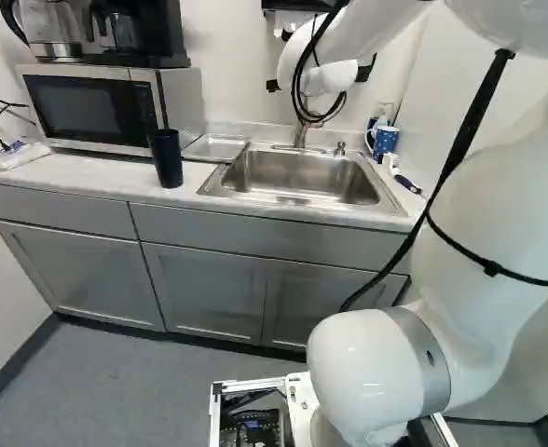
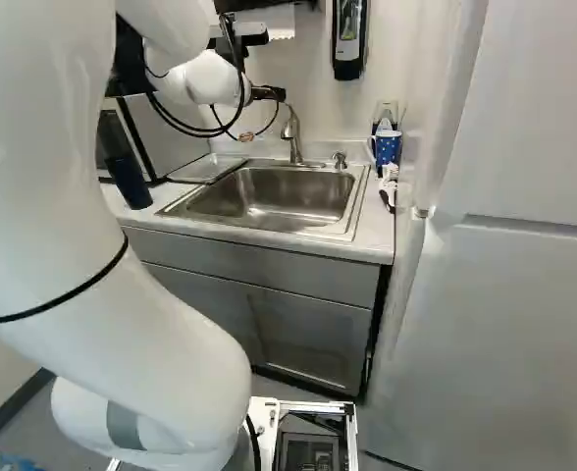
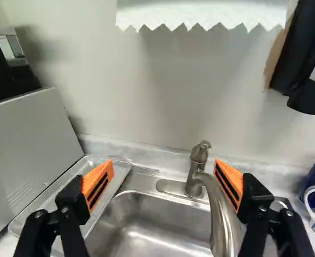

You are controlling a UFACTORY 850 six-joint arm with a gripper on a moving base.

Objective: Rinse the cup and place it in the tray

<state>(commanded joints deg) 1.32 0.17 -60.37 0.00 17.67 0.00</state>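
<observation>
The gripper (image 2: pixel 269 93), partly hidden behind its wrist and cables, is above the sink area. In the wrist view my gripper (image 3: pixel 164 179) stands wide open with nothing held, its orange pads apart and the faucet ahead between them. A dark blue cup (image 1: pixel 166 158) stands upright at the counter's front edge, before the microwave; the wrist view does not show it. Between microwave and sink lies the shallow metal tray (image 1: pixel 215 148), also seen as a tray (image 3: pixel 58 184) beyond one finger. The steel sink (image 1: pixel 297 177) has a curved faucet (image 3: pixel 216 206) at its back.
A microwave (image 1: pixel 92 107) carries a coffee maker and a kettle. Right of the sink stand a blue dotted mug (image 2: pixel 387 147) and a brush (image 1: pixel 404 179). A soap dispenser (image 2: pixel 348 39) hangs on the wall. The fridge (image 2: pixel 504 324) flanks the counter.
</observation>
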